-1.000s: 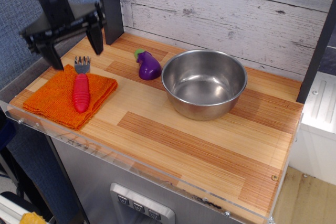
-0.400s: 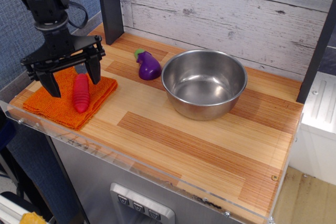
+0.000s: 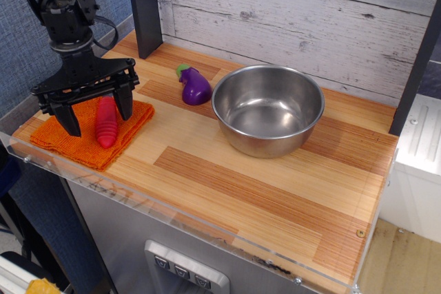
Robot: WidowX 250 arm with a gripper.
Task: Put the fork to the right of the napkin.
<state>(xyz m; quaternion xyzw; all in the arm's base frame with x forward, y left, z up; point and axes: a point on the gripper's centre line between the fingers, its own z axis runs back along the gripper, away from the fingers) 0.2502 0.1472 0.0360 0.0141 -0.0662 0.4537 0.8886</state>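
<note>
The small toy fork with the ribbed red plastic handle [image 3: 105, 122] is lying on the folded orange textured napkin [image 3: 84, 137], which is spread at the left end of the light wooden striped countertop [image 3: 241, 177]. The fork's tines are being hidden behind the black two-fingered gripper [image 3: 96, 113], so only the handle is being shown. The gripper is being held spread wide above the napkin, with one dark finger standing on each side of the red handle; whether the fingertips are touching the cloth cannot be told. Nothing is being gripped between the fingers. To the right of the napkin, a purple toy eggplant with a green cap [image 3: 193, 85] is resting on the wood, and just beside it a round stainless-steel bowl [image 3: 268, 109] is sitting upright.
</note>
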